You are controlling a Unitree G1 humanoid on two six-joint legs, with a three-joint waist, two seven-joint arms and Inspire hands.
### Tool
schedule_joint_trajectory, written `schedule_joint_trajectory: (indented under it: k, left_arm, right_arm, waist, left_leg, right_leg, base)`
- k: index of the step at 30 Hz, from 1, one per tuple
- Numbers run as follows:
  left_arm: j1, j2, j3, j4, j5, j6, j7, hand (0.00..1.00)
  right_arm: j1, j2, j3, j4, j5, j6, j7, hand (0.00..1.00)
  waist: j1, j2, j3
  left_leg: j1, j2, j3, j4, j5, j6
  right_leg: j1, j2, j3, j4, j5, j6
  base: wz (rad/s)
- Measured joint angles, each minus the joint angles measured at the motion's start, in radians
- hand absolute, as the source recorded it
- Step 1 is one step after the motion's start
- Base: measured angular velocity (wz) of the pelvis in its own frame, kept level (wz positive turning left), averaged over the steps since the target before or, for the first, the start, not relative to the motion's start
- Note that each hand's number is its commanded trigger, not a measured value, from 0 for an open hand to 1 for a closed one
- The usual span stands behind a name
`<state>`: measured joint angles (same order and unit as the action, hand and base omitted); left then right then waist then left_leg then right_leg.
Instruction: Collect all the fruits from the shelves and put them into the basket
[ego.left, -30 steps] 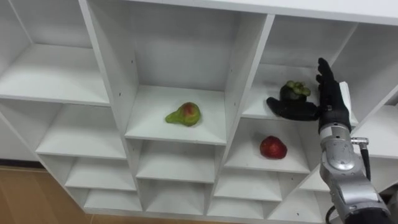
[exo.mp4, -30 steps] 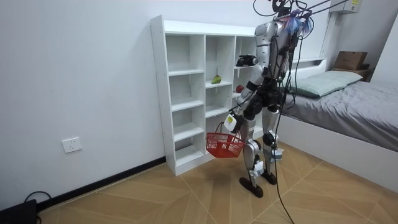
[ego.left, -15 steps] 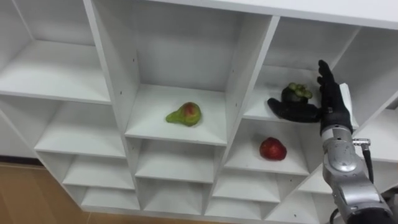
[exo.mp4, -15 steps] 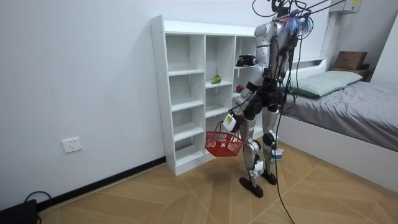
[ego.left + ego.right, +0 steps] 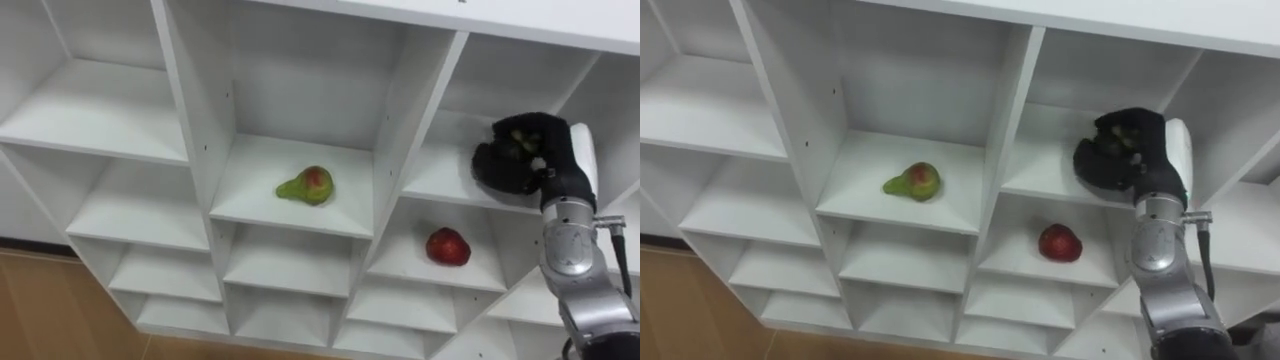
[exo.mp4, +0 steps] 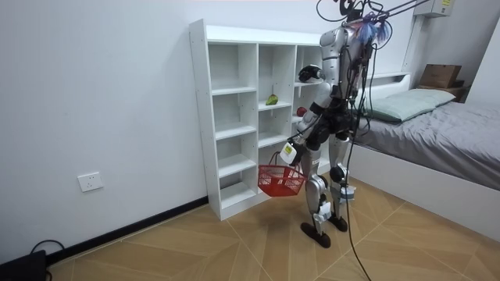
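Left eye view: the right hand (image 5: 527, 165) is curled round the dark fruit (image 5: 520, 137) in the upper right compartment of the shelf (image 5: 415, 120), a fruit that looks light, firm and smooth, best cupped round its middle.

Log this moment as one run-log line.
right hand: closing on dark fruit | left hand: holding red basket | pear, red fruit: shelved
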<state>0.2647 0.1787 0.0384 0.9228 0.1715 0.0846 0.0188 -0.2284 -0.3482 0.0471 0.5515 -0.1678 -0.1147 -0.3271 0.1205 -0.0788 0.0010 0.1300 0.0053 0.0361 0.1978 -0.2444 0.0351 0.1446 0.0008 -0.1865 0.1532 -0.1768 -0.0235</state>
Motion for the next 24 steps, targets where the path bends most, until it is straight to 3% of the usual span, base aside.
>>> schedule_joint_trajectory:
  k: [24]
  left_arm:
    - [-0.028,0.0,-0.001,0.0,-0.002,-0.001,-0.004,1.0]
  right_arm:
    - [-0.029,-0.002,0.007,0.066,-0.072,0.004,-0.006,1.0]
  waist:
    - [0.013,0.003,0.0006]
  left_leg:
    - [0.015,-0.003,-0.016,-0.011,0.0,0.0]
  right_leg:
    - [0.02,0.002,-0.007,-0.001,0.0,0.0]
  base:
    - [0.01]
